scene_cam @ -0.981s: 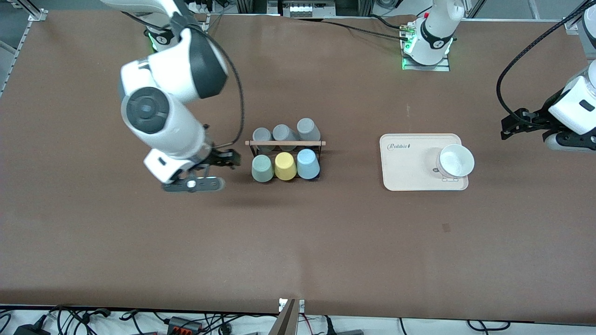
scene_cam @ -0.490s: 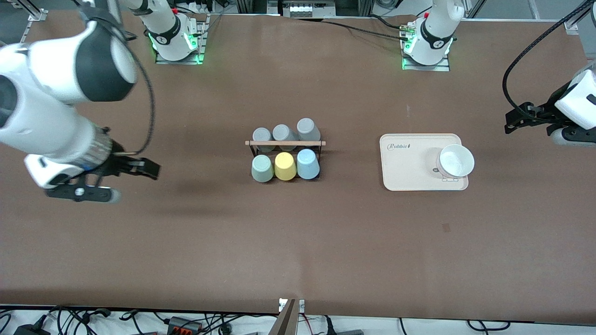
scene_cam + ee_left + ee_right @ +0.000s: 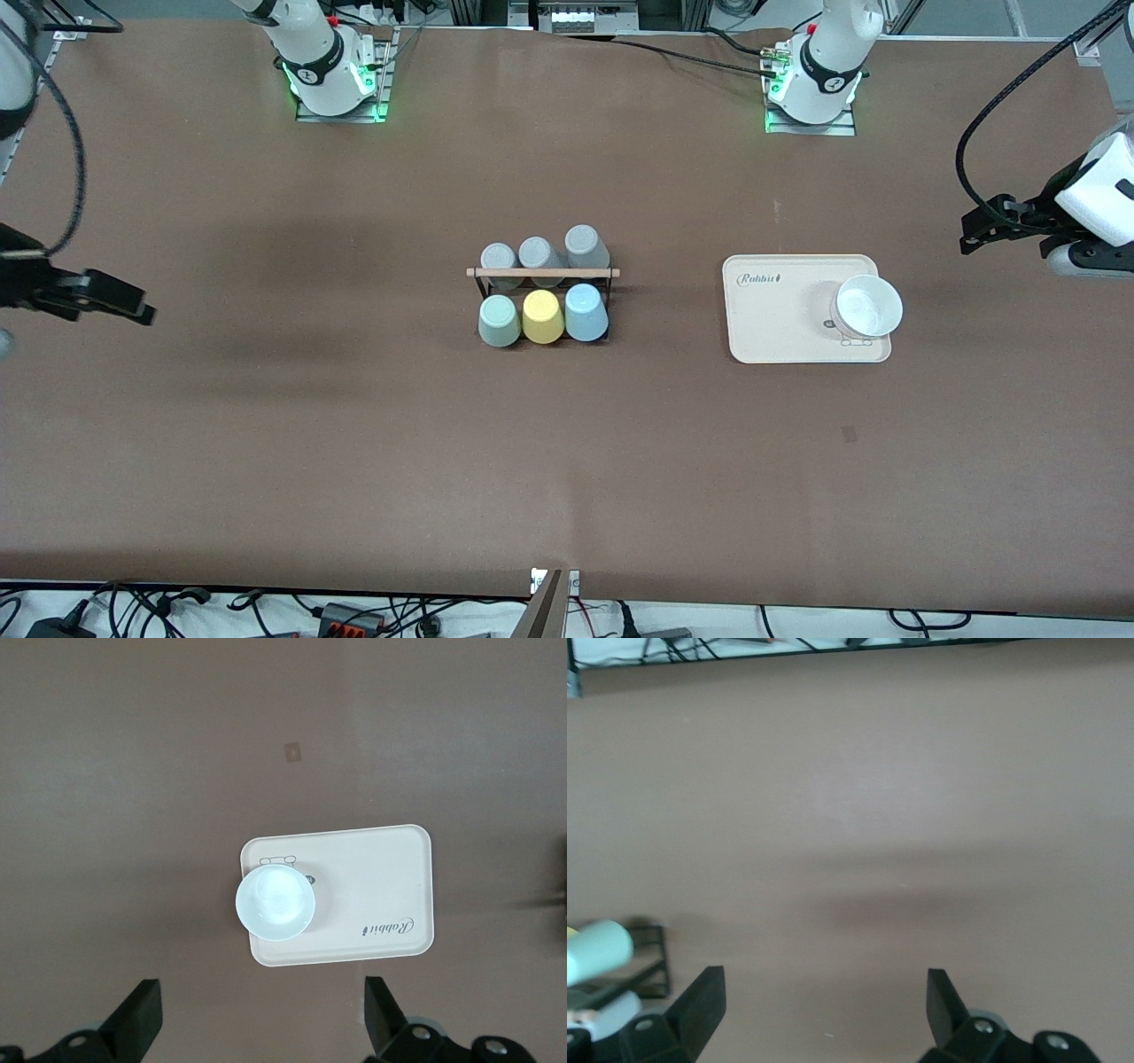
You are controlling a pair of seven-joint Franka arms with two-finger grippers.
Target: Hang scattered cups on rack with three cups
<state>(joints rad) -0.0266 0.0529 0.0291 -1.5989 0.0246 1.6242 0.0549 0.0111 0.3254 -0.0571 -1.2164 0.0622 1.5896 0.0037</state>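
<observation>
**Both grippers wide open and empty, cups on the rack**

The right gripper (image 3: 819, 1014) hangs over bare table at the right arm's end, fingers spread wide, holding nothing. The left gripper (image 3: 261, 1023) hangs at the left arm's end, fingers also spread wide and empty, looking down on a beige tray (image 3: 390, 868) printed "Rabbit" in script, with a white bowl (image 3: 275, 902) on it.

Mid-table, the black wire rack (image 3: 542, 273) carries the sage green cup (image 3: 499, 321), a yellow cup (image 3: 542, 316) and the light blue cup (image 3: 586, 312) in its nearer row, with 3 grey cups (image 3: 540, 253) in the row farther from the camera.
</observation>
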